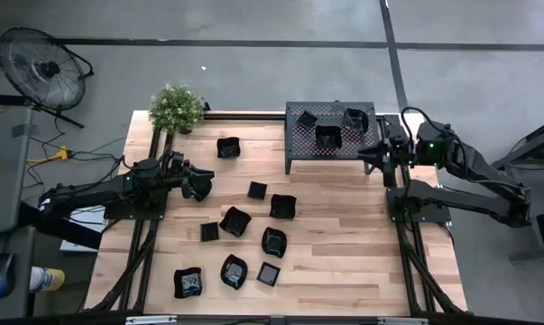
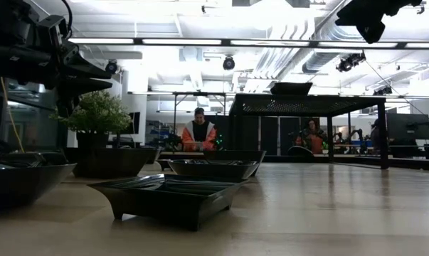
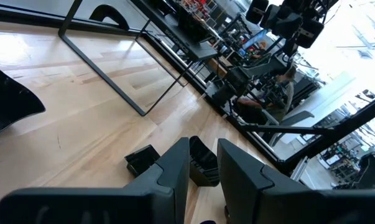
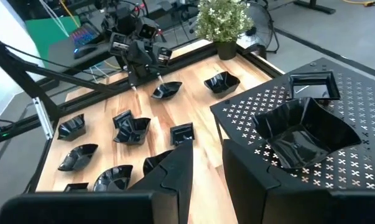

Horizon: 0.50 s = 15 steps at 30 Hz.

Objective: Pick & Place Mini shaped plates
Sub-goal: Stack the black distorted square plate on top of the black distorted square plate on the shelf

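Mini shaped plates (image 1: 253, 233) lie scattered on the desk (image 1: 344, 226), three already on the perforated rack (image 1: 299, 143); left hand (image 1: 202, 187) hovers empty above the desk, right hand (image 1: 369, 155) hovers slightly parted, empty, beside the rack, so carrying likely follows.

The wooden table (image 1: 344, 235) carries mini shaped plates (image 1: 235, 220), rack (image 1: 330, 147), potted plant (image 1: 177, 108).

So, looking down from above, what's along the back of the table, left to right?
Round black floor fan → small green potted plant → large black perforated metal rack holding glossy black mini plates → right claw.
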Each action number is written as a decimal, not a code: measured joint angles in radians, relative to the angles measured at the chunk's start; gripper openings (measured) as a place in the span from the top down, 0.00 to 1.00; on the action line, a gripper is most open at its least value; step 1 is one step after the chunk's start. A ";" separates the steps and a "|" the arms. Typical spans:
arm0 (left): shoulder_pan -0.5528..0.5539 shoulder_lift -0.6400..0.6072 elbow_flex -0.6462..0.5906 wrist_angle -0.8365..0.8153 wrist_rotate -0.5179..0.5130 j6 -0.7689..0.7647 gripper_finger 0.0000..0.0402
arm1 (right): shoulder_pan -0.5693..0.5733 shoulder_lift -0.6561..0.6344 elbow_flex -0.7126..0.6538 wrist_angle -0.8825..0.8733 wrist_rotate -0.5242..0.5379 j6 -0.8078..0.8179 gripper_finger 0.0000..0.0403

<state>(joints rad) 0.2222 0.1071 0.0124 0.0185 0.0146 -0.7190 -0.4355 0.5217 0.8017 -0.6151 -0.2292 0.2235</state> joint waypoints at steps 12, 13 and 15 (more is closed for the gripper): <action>0.000 0.000 0.000 0.009 -0.068 0.000 0.80 | 0.000 0.000 0.001 -0.021 -0.037 0.040 0.79; 0.000 0.000 0.000 0.009 -0.070 0.000 0.80 | 0.000 0.000 0.001 -0.024 -0.055 0.040 0.79; 0.000 0.000 0.000 0.008 -0.063 0.000 0.80 | 0.000 0.000 0.001 -0.032 -0.077 0.034 0.79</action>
<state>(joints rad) 0.2219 0.1070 0.0124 0.0265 -0.0480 -0.7189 -0.4355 0.5217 0.8028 -0.6469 -0.3064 0.2573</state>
